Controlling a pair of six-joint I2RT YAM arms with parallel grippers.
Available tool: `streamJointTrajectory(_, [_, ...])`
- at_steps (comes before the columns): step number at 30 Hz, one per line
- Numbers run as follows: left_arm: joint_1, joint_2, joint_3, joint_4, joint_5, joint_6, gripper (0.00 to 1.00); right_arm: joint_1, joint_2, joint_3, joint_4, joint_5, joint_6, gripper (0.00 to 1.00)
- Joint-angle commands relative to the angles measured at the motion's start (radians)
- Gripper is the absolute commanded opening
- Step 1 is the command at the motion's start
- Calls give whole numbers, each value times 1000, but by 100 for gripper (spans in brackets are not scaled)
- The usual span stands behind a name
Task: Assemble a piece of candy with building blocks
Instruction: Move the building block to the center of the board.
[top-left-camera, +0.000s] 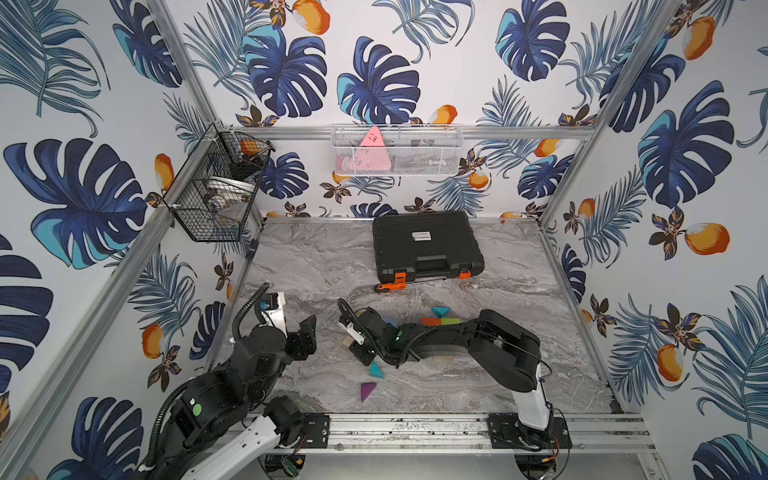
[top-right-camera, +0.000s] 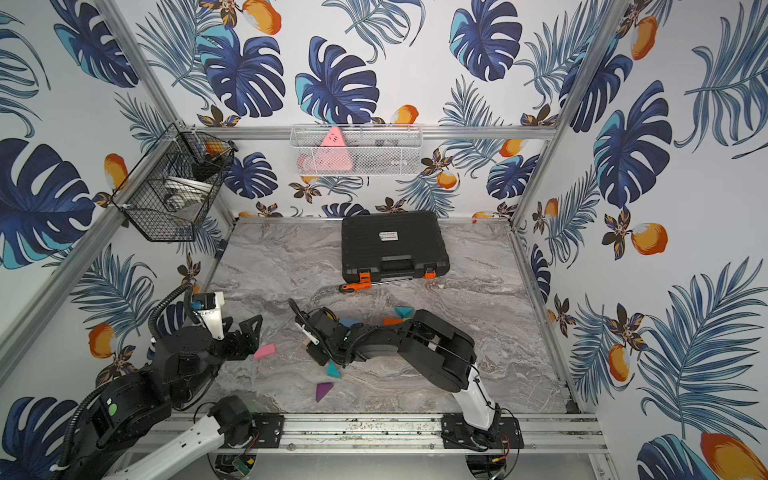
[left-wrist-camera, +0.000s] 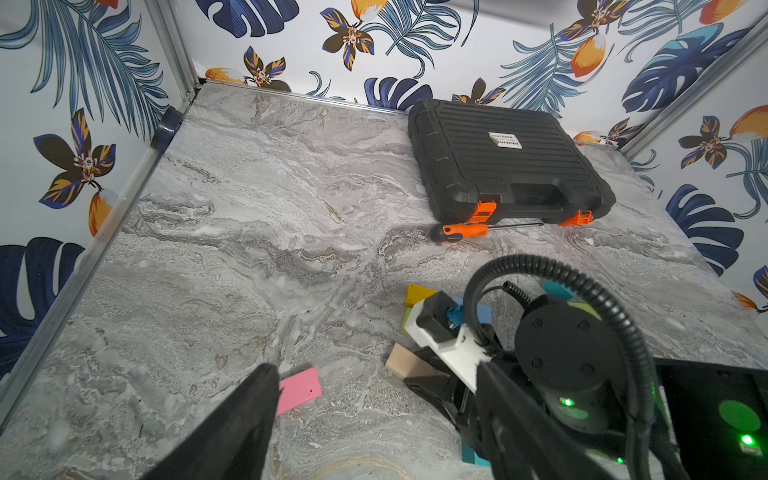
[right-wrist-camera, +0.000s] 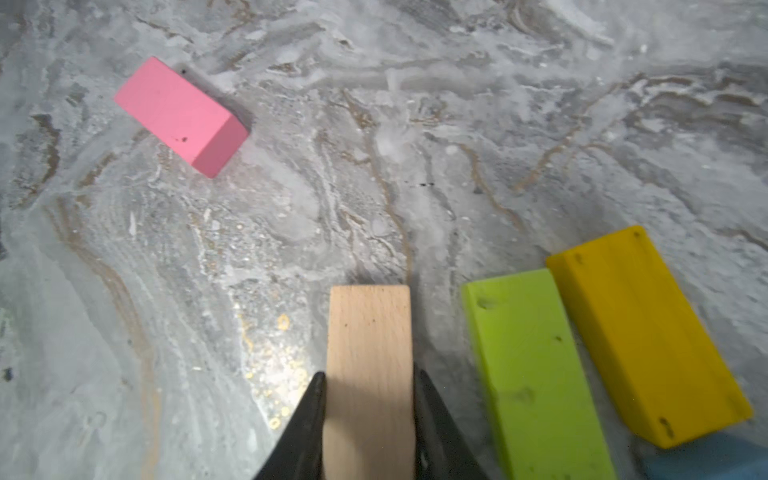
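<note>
Wood block (right-wrist-camera: 370, 353): plain, rectangular. Its long axis runs in line with the fingers (right-wrist-camera: 307, 419), and the free end points out past their tips. Right jaws are clamped on its two long sides. The near half sits between them and the far half sticks out clear.

In both top views the wood block (top-left-camera: 345, 341) (top-right-camera: 309, 341) shows left of frame centre. It pokes from the jaws toward frame left. Cannot tell whether it rests on the desk (top-left-camera: 519, 332) or hangs just above it.

Right wrist view:
- Green block (right-wrist-camera: 536, 374) and yellow block (right-wrist-camera: 648, 332) lie touching along their long sides, roughly parallel to the wood block.
- Green is near the wood block, but apart from it.
- Blue block (right-wrist-camera: 706, 461) shows only a corner, just beside yellow's end.
- Pink block (right-wrist-camera: 183, 116) lies well apart and aslant.

Left jaws stand apart, at frame left in the top views, with the pink block (top-right-camera: 264, 351) on the desk just beside them.

In a top view, the teal triangle (top-left-camera: 376, 369) lies just below the right jaws in frame, and the purple triangle (top-left-camera: 367, 390) lies lower still. Above the right arm sit the orange block (top-left-camera: 430, 321) and a second teal triangle (top-left-camera: 440, 311).

Case (top-left-camera: 426, 245) is at upper centre of the desk, with the screwdriver (top-left-camera: 390, 286) just below it in frame.
</note>
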Motion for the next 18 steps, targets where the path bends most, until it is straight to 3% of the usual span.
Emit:
streamJointTrajectory(1, [1,3,1,3,-8,-14,79,-4,7,14,-30,-38,-34,24])
streamJointTrajectory(18, [1,17,3,3,-5,-10,79,-20,-4,-2,-42,36,-18,28])
